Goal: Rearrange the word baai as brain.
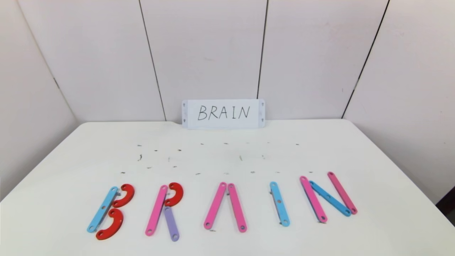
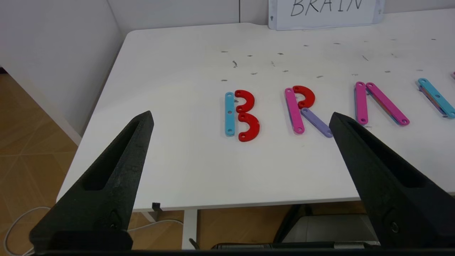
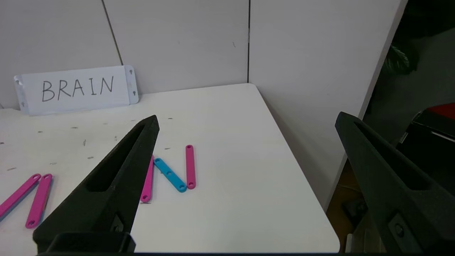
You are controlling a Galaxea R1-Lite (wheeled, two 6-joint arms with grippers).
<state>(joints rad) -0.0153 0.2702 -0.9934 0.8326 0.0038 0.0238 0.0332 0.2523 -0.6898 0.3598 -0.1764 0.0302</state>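
The plastic letters lie in a row near the table's front edge and read B, R, A, I, N. The B (image 1: 103, 209) is a light-blue bar with two red curves. The R (image 1: 156, 209) is a pink bar, a red curve and a purple bar (image 1: 171, 224). Two leaning pink bars (image 1: 215, 205) make an A with no crossbar. A light-blue bar (image 1: 279, 203) is the I. The N (image 1: 330, 198) has two pink bars and a blue diagonal. My left gripper (image 2: 241, 114) hangs open off the front edge, facing the B (image 2: 245, 115) and R (image 2: 295, 110). Beyond the front right corner, my right gripper (image 3: 247, 116) is open, high up and well away from the N (image 3: 170, 174). Both are empty.
A white card (image 1: 223, 113) with BRAIN handwritten in black leans on the back wall. Small dark marks dot the white table (image 1: 227, 156) behind the letters. White panels close in the back and both sides. Wooden floor and a cable (image 2: 21, 217) show below the left front edge.
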